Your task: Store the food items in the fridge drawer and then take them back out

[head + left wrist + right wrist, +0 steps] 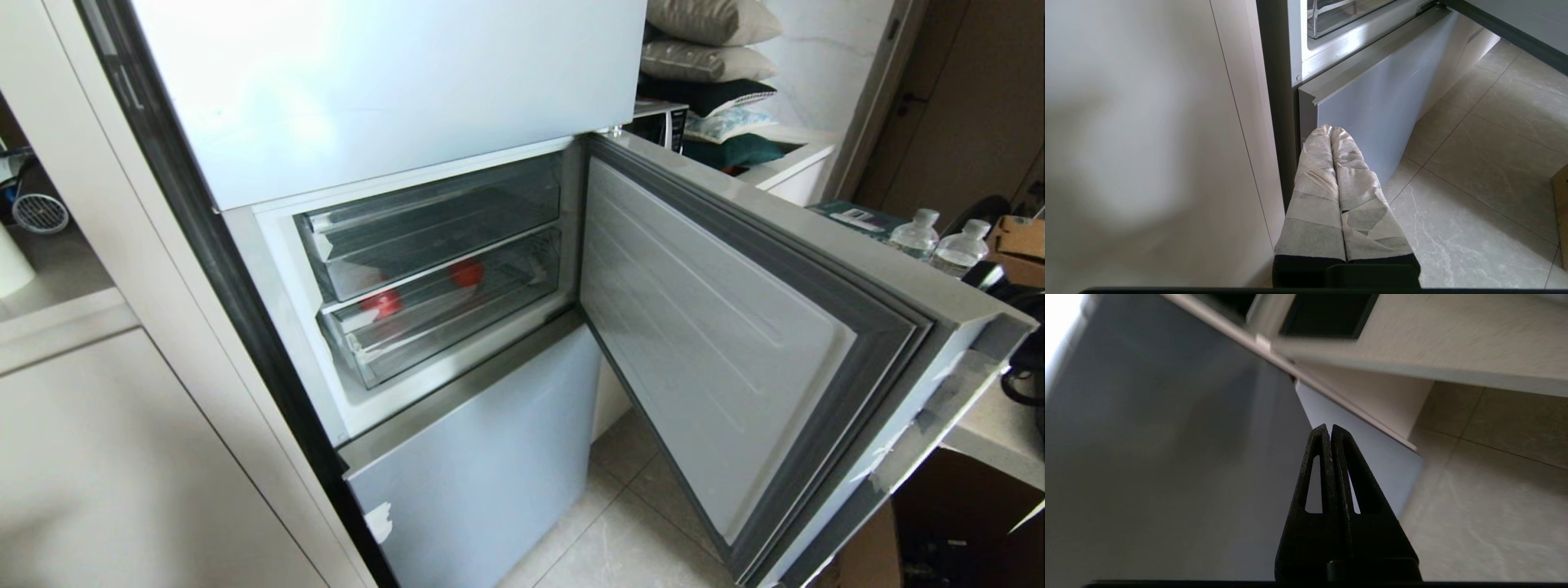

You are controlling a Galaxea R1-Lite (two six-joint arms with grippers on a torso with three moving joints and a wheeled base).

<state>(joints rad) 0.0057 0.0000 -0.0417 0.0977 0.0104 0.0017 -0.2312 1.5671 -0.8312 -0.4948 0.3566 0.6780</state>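
Food items, two red lumps [381, 303] [467, 273], sit inside the lower fridge drawer [445, 306], which is pushed in behind the open door [718, 327]. Storing looks done; taking out comes later. My right tool [1329, 430] is pinched shut, holding nothing, down by the door. My left tool [1331, 132] is shut too. Next I must push that door shut.

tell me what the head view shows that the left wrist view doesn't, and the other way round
Only the head view: two red-orange food items inside the lower clear fridge drawer, a second clear drawer above it, the swung-open fridge door, pillows and water bottles beyond.
Only the left wrist view: the left pincer, tape-wrapped, shut and empty, low beside the cabinet panel.
Both: the grey bottom fridge door and tiled floor.
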